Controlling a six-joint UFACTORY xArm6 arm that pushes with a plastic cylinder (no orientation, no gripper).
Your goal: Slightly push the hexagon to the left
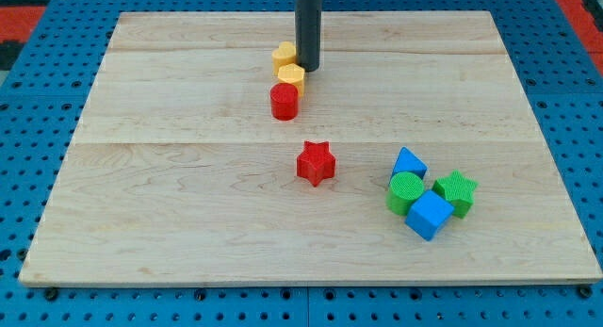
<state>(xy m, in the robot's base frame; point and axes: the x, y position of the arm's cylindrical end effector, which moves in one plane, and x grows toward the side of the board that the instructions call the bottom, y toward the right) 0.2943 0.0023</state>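
Hexagon: you've got the yellow hexagon block sitting up near the view's top, a bit left of the board's centre line, on the wooden board.
My tip: the dark rod comes straight down from the view's top and my tip lands right at the hexagon's upper right edge, looks like it's touching or as good as (hard to call from this angle).
Hand state: nothing to open or close here, you're looking at a plain rod, so it grips nothing and only presses against whatever it meets.
Other yellow: a second yellow block sits just above-left of the hexagon, touching it; the rod hides part of it, but you can still read its shape as a heart.
Red cylinder: the red cylinder is right below the hexagon, touching, so the three make a short column.
Red star: the red star stands alone near mid-board, well apart from that column.
Right cluster: toward the view's lower right you'll see a blue triangle, a green cylinder, a green star and a blue cube, all bunched together.
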